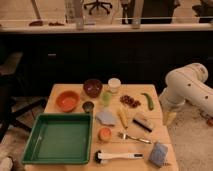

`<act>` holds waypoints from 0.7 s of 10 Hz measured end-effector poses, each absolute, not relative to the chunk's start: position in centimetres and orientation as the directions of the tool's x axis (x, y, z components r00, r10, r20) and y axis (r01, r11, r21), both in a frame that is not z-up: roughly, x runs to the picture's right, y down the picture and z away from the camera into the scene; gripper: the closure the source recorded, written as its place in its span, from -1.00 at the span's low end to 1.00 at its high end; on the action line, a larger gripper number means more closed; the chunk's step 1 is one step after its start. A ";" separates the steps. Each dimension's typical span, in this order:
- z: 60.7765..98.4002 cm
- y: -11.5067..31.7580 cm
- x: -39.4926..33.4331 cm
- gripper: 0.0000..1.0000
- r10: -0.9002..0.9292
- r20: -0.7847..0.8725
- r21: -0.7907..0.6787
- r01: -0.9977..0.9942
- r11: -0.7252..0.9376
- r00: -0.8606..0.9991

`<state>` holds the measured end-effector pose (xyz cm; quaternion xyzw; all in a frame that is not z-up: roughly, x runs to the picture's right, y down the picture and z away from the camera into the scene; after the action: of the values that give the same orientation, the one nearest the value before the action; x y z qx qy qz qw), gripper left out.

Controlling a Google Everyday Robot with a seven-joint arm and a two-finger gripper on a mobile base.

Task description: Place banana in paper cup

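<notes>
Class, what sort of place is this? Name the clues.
Probably an office robot-test area: an office chair at the back, a wooden table holding a green tray, and a white robot arm, its hand beside the table's right edge.

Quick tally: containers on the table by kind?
Bowls: 2 (orange bowl, maroon bowl)
Cups: 3 (paper cup, dark metal cup, light-green cup)
Trays: 1 (green tray)
Total: 6
The gripper hangs beside the table, on its right, holding nothing.

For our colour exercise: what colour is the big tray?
Green tray, clearest in the camera view; gripper hangs right of table.
</notes>
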<state>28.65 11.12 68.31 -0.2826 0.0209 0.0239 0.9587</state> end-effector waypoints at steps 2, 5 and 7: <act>68.3 11.1 28.6 -0.60 0.034 -0.053 -0.541 -0.058 0.839 0.998; 68.3 11.0 28.7 -0.60 0.039 -0.053 -0.534 -0.061 0.843 0.998; 68.0 8.9 28.5 -0.60 0.056 -0.061 -0.499 -0.079 0.863 0.997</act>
<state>28.52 8.89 67.98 -0.2596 0.0222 0.0351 0.9648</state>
